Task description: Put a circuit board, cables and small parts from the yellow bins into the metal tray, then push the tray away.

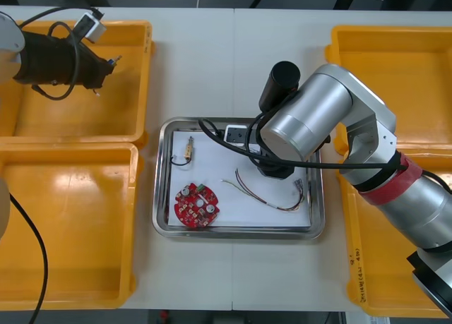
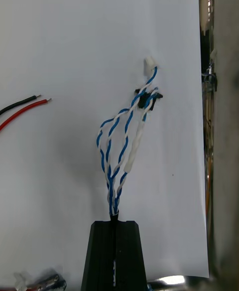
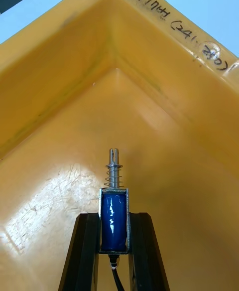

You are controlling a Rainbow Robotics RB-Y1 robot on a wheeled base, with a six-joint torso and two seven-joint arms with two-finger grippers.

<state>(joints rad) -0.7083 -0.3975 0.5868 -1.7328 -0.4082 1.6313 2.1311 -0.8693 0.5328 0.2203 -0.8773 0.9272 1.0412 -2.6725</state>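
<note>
My right gripper [image 2: 115, 226] hangs low over the white inside of the metal tray [image 1: 164, 197], shut on the twisted blue and white cable [image 2: 122, 141], which trails out from its fingertips onto the lining. In the tray lie a round red circuit board [image 1: 196, 205], a small metal part [image 1: 189, 151] and a red and yellow cable [image 1: 265, 195]. My left gripper [image 1: 107, 65] is over the far left yellow bin [image 1: 134, 91], shut on a small metal part [image 3: 114, 171] with a blue body and a spring-loaded pin, held above the bin floor near a corner.
Yellow bins stand at both sides of the tray, with the near left one [image 1: 70, 225] and the far right one [image 1: 395, 70] showing bare floors. Red and dark wire ends [image 2: 25, 106] lie beside the held cable. The tray's shiny rim [image 2: 211, 121] runs close by it.
</note>
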